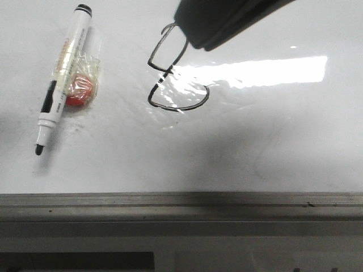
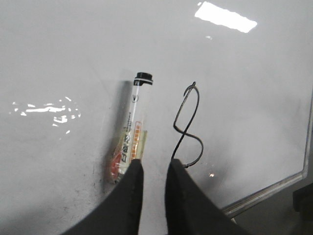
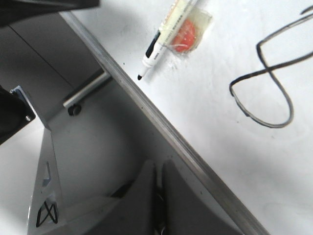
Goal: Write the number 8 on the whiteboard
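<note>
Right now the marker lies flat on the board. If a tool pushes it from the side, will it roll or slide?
The marker has a round barrel, so it could roll. The plastic wrapper taped to it probably stops that. The glossy whiteboard looks slippery, so it would likely slide.

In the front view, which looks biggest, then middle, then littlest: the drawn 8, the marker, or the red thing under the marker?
The marker looks longer than the number 8, even though an arm hides the 8's top, so the marker is biggest and the 8 is middle. The red thing is clearly the littlest.
</note>
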